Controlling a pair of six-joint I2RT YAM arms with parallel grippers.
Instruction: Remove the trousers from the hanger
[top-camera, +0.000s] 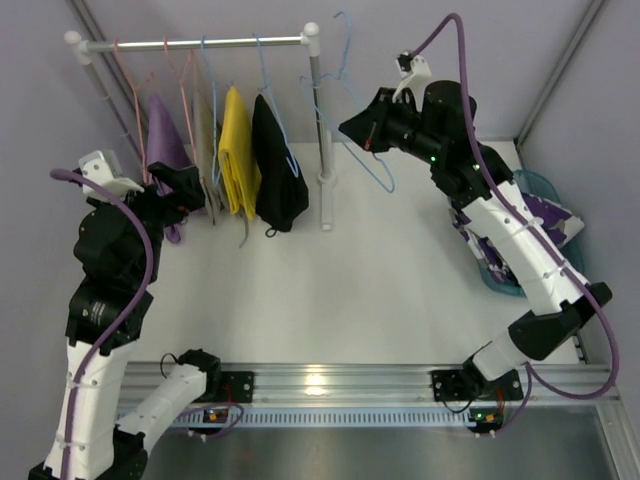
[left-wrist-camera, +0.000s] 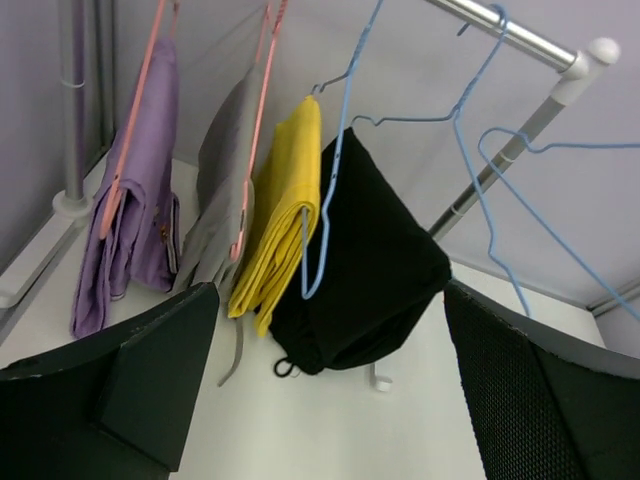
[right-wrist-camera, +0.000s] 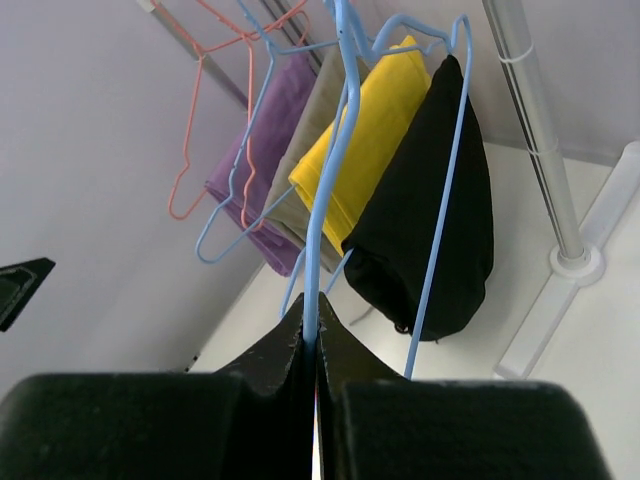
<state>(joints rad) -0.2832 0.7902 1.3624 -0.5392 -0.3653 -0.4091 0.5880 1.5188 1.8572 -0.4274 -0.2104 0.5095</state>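
On my screens the right gripper is clenched on the wire of an empty blue hanger and holds it in the air just beside the right post of the rack. The left gripper has its fingers spread wide and grasps nothing, near the lilac garment at the left end of the rail. The black trousers hang folded on a blue hanger on the rail, next to the yellow garment, and the camouflage trousers lie in the teal basket at the right side of the table, partly hidden by the right arm.
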